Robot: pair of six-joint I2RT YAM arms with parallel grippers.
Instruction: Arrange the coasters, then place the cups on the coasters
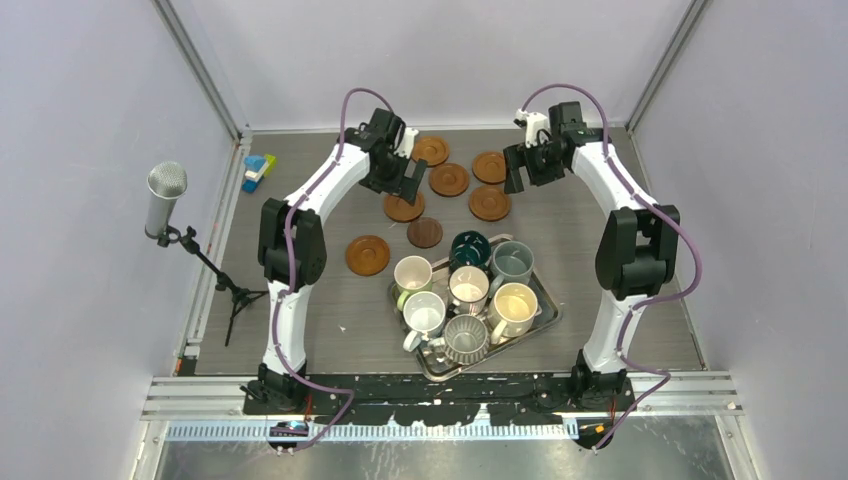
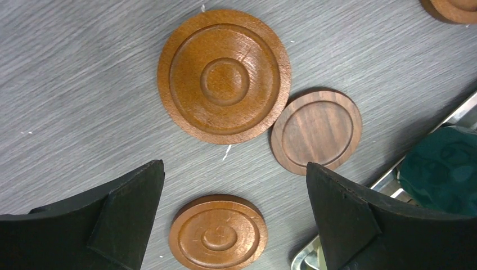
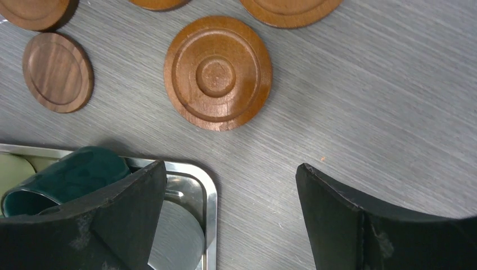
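Coasters (image 1: pixel 449 180): seven on the worktop (image 1: pixel 330 310), loosely clustered at 12 o'clock from the tray (image 1: pixel 545 305) and not yet in order.
Cups (image 1: pixel 467 290): seven, packed together on the tray.
Left gripper (image 2: pixel 233 169): jaws wide, empty, above the coasters.
Right gripper (image 3: pixel 230 166): jaws wide, empty, at the cluster's 3 o'clock side.
Handling: coasters are likely light, stiff and flat, so pinch across the rim. Cups are probably heavier, glazed and breakable, so grip the wall or handle.

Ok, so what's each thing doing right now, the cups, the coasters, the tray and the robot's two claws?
Left gripper: open, holding nothing.
Right gripper: open, holding nothing.
Orange-brown coasters: six, flat on the table, no cup on any.
Dark brown coaster: flat on the table, bare.
Tray: on the table, full.
Cups: seven, mouths up, crowded inside it.
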